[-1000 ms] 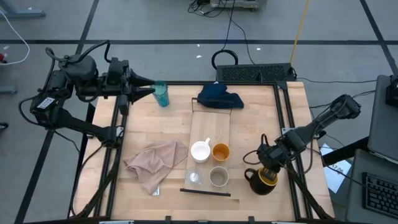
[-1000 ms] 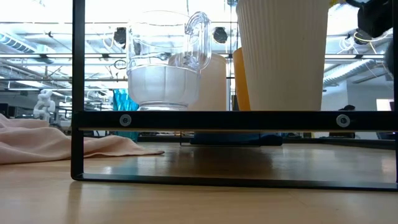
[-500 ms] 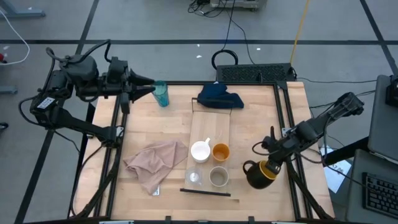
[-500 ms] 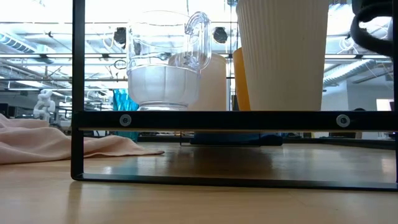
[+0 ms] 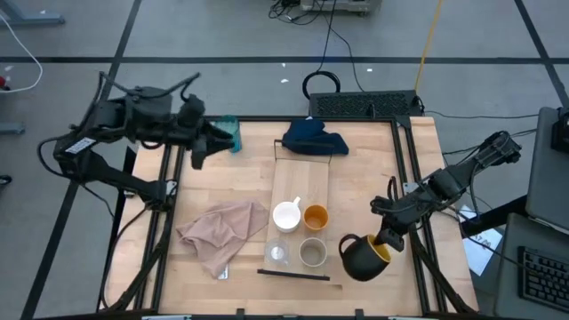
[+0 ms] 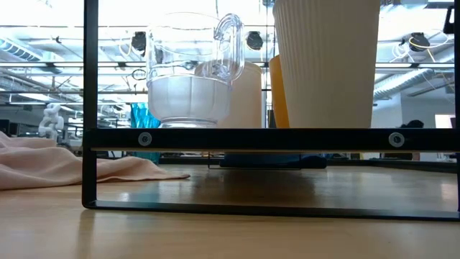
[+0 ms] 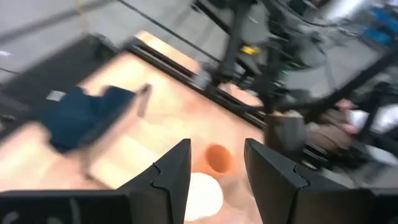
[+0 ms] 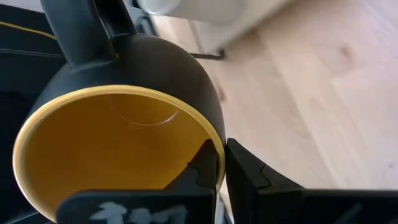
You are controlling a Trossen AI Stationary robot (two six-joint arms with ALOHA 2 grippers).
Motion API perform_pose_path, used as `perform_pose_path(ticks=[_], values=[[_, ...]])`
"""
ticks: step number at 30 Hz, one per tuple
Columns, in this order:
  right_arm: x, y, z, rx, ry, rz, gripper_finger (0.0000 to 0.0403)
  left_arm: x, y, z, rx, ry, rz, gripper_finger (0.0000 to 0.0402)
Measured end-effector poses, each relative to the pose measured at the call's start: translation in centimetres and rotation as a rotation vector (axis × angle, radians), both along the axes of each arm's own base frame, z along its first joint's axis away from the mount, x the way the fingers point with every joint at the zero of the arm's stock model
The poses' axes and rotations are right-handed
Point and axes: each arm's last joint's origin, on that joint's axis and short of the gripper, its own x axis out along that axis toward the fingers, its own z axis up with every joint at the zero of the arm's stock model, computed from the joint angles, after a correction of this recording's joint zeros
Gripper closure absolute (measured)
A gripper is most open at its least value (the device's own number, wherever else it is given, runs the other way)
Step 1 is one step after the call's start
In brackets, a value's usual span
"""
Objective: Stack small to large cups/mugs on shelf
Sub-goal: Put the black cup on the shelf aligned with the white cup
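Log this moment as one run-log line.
right claw: shut on dark yellow-lined mug rim, tilted, right of shelf | left claw: open, empty, by teal tumbler | shelf: four cups

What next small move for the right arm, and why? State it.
Probably carry the dark mug toward the shelf. The right gripper is shut on its rim, tilted, beside the shelf, where four small cups already stand; the space behind them looks free.

Shelf (image 5: 296, 191) holds white mug (image 5: 286, 215), orange cup (image 5: 316, 216), clear cup (image 5: 278, 253), beige cup (image 5: 312, 253). Dark yellow-lined mug (image 5: 364, 257) tilted beside it; teal tumbler (image 5: 230, 133) at far desk edge.
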Motion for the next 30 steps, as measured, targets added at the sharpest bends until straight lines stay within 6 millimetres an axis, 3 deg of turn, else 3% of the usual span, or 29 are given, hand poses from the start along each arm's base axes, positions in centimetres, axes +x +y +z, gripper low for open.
perform_pose_path(ticks=[7,16,30], values=[[1.1,0.4,1.3,0.069,-0.175,0.013,0.0400,4.6,-0.8,-1.0,-0.198,-0.007,-0.292,0.0252],[2.7,0.1,3.3,0.086,-0.465,0.009,0.0400,9.9,-2.3,-2.6,-0.385,-0.008,-0.448,0.0252],[3.8,0.2,2.7,0.041,-0.472,0.021,0.0400,15.4,-4.5,-4.7,-0.431,-0.051,-0.539,0.0252]])
